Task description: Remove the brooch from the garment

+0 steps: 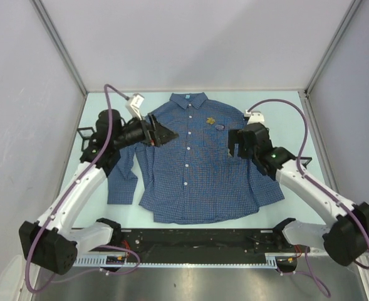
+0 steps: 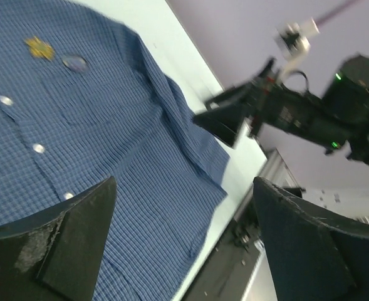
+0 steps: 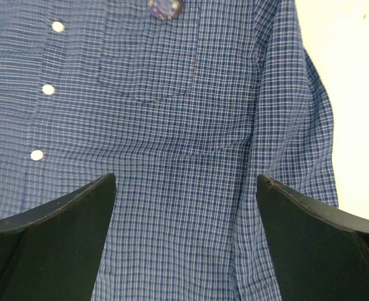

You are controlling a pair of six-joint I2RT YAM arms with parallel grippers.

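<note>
The garment (image 1: 190, 163), a blue fine-checked shirt, lies flat and buttoned on the table with its collar at the far side. The brooch (image 1: 210, 120) is a tiny gold flower on the chest, just above the pocket; the left wrist view shows the brooch (image 2: 40, 47) at the upper left. My left gripper (image 1: 162, 135) hovers open over the shirt's left shoulder area, nothing between its fingers (image 2: 77, 238). My right gripper (image 1: 237, 145) hangs open above the shirt's right side below the pocket (image 3: 150, 59), empty. The brooch is out of the right wrist view.
A small round blue-violet pin (image 1: 220, 126) sits beside the brooch at the pocket's top edge (image 3: 165, 7). White buttons (image 3: 48, 89) run down the placket. Pale table (image 1: 297, 113) surrounds the shirt; enclosure walls stand at left, right and back.
</note>
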